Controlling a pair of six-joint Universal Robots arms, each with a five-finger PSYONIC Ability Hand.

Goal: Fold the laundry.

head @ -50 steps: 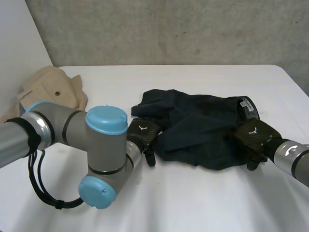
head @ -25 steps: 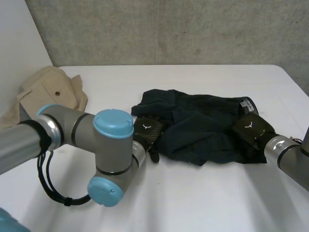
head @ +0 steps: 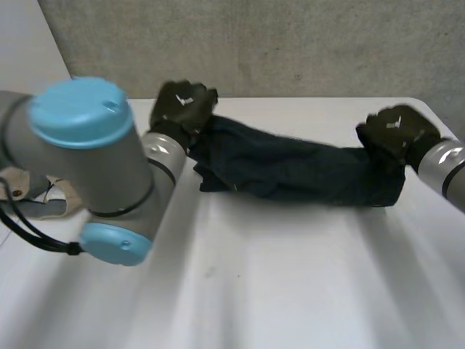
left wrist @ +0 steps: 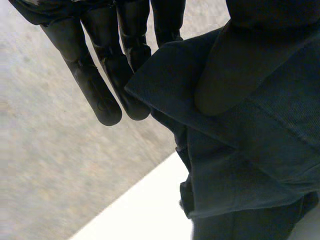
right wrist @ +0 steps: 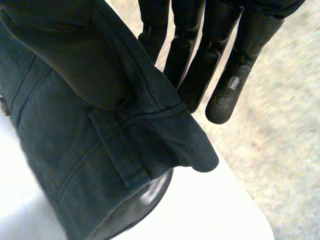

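The head view showed the dark garment stretched between left hand at ten o'clock and right hand at two; wrist views showed both thumbs pinching it.

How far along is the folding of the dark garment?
Done: the dark navy garment is gripped at both ends and stretched over the white table. In hand: the left hand pinches one end between thumb and fingers; the right hand pinches the belt-looped waistband end. Left: no fold is made yet, and the beige garment by the left arm lies untouched.
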